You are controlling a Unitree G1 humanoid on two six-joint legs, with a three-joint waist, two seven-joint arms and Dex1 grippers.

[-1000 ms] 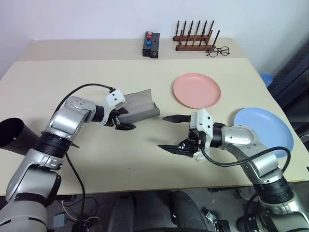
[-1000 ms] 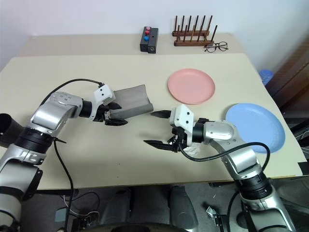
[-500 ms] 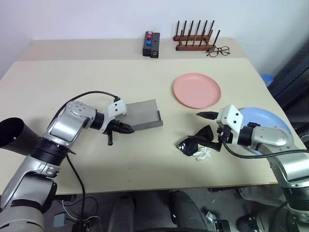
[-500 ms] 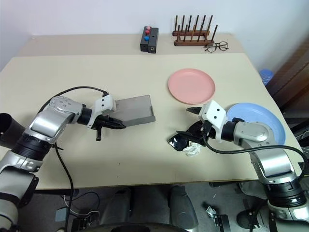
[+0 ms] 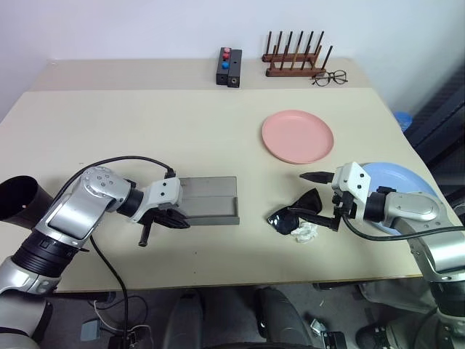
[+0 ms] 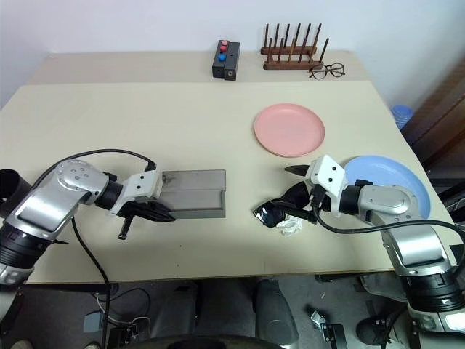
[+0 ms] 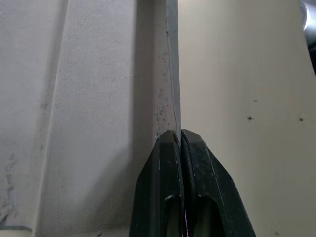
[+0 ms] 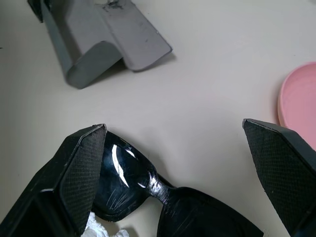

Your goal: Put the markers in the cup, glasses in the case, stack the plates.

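The grey case (image 5: 208,201) lay open on the beige surface (image 5: 145,123), its long axis running left to right across the robot's front, the trough's open side facing up. The left gripper (image 5: 168,218) was clamped tight on the thin wall at the case's left end; in the left wrist view the two fingers (image 7: 168,197) pressed together on that edge.

The black sunglasses (image 5: 293,211) lay to the right of the case, well apart from it, long axis slanting up toward the far right, beside a crumpled white scrap (image 5: 305,232). The right gripper (image 5: 317,196) stood with its fingers spread wide, straddling the sunglasses' right end without closing on them.

The pink plate (image 5: 297,136) sat farther back, and the blue plate (image 5: 407,190) lay under the right arm. The black cup (image 5: 16,199) was at the left edge.
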